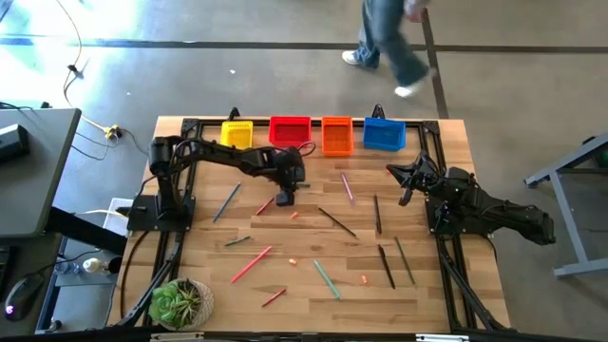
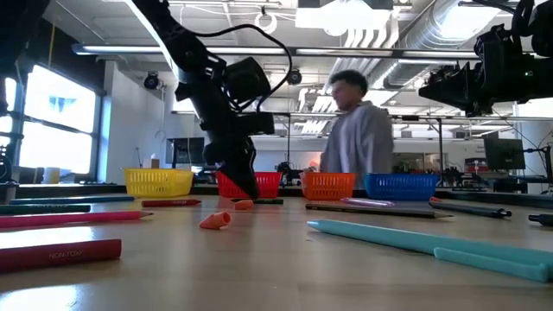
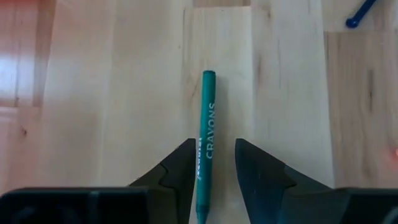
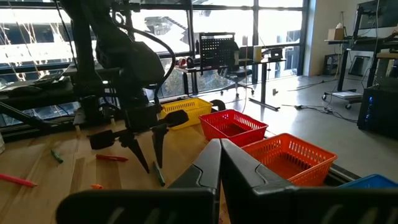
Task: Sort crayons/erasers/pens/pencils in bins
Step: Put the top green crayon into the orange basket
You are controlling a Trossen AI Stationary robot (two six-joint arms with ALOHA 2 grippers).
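My left gripper (image 1: 285,197) points down at the table's middle, in front of the red bin (image 1: 290,131), and is open. A teal crayon (image 3: 207,124) lies flat on the wood between its fingers, running along them; it also shows in the right wrist view (image 4: 160,175). My right gripper (image 4: 220,152) is shut and empty, held above the table's right part (image 1: 407,190). The yellow bin (image 1: 237,133), orange bin (image 1: 336,135) and blue bin (image 1: 384,133) stand beside the red one along the far edge. Erasers (image 1: 294,216) (image 1: 292,259) (image 1: 364,279) lie on the table. My left gripper stands over the teal crayon from above with one finger on each side. The crayon's near part (image 3: 200,186) runs close along one finger (image 3: 180,171). I cannot tell whether that finger touches it. The crayon lies flat on the table.
Several pens, pencils and crayons lie scattered on the table's middle and near half, such as a red stick (image 1: 252,263), a teal stick (image 1: 326,277) and dark pens (image 1: 386,266). A potted plant (image 1: 180,302) stands at the near left corner. A person (image 1: 389,43) walks beyond the far edge.
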